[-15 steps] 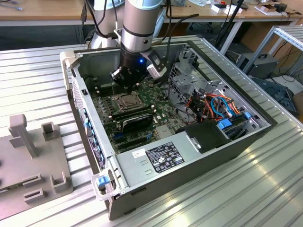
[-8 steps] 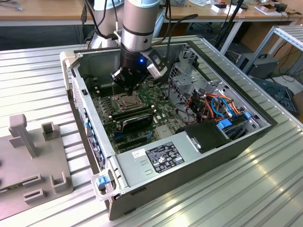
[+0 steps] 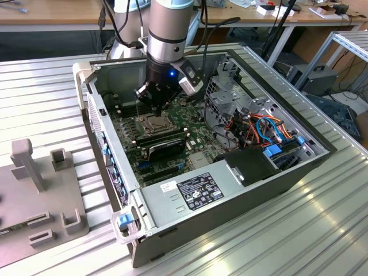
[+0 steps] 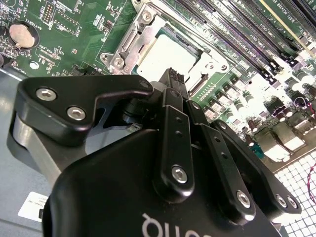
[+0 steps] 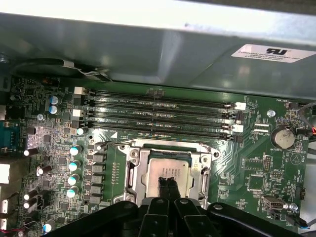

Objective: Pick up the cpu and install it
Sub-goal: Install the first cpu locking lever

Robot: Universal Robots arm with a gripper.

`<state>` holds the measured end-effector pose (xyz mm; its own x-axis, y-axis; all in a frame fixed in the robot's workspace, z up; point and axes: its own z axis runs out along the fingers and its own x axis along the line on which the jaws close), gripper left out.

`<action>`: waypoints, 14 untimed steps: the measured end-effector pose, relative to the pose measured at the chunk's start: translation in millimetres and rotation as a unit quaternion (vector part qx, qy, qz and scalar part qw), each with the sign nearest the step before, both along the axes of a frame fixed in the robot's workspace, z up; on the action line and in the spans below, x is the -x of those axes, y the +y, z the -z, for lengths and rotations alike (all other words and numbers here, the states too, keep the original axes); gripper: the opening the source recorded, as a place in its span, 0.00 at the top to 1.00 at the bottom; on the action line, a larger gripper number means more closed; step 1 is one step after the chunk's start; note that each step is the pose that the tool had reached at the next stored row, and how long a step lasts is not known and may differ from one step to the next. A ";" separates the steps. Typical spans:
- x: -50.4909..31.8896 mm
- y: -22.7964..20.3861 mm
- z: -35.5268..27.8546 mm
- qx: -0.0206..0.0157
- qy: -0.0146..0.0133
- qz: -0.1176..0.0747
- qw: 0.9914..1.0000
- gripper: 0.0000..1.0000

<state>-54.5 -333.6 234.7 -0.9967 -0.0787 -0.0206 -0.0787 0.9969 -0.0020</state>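
The cpu (image 5: 166, 165) lies flat inside the socket frame (image 5: 132, 170) on the motherboard (image 5: 256, 173), with its grey metal top facing up. It looks level, and its edges seem parallel to the frame.

In both wrist views the gripper (image 5: 168, 184) stands directly over the chip. Its two black fingers are pressed together, with nothing between them. So the chip is in the socket and not in the pincer. I cannot tell whether the tips touch the metal top or hang just above it.

Beside the frame run the long memory slots (image 5: 158, 106), and a round coin battery (image 5: 282, 138) sits farther off on the board.

In the exterior view the socket is at about 10 o'clock from the middle of the open computer case (image 3: 287, 178), under the arm. A long black module (image 3: 165, 150) lies at 6 o'clock of the socket, and the power supply (image 3: 192, 192) at 6 o'clock of that. The drive cage with coloured cables (image 3: 261, 126) is at 3 o'clock in the case. Outside, at 8 o'clock, a grey fixture (image 3: 34, 195) rests on the ribbed table (image 3: 287, 241).

By my judgement the work is at the seating of the chip. To do this well, any contact should be light and straight down on the centre of the lid. A sideways push could shift the chip on the fine contacts below. All four corners should sit equally deep in the frame.
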 end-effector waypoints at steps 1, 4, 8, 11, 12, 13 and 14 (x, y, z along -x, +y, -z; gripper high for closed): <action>0.0 0.0 0.0 0.000 0.000 0.000 1.000 0.89; 0.0 0.0 0.0 0.000 0.000 0.000 1.000 0.89; 0.0 0.0 0.0 0.000 0.000 0.000 1.000 0.89; 0.3 0.1 0.0 0.000 0.000 0.000 1.000 0.89; 0.7 0.1 0.0 0.000 0.000 0.000 1.000 0.89; 1.4 0.1 0.1 0.000 0.000 0.000 1.000 0.89; 2.7 0.0 0.0 0.000 0.000 0.000 1.000 0.89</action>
<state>-57.2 -333.6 234.7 -0.9967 -0.0786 -0.0206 -0.0785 0.9969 -0.0023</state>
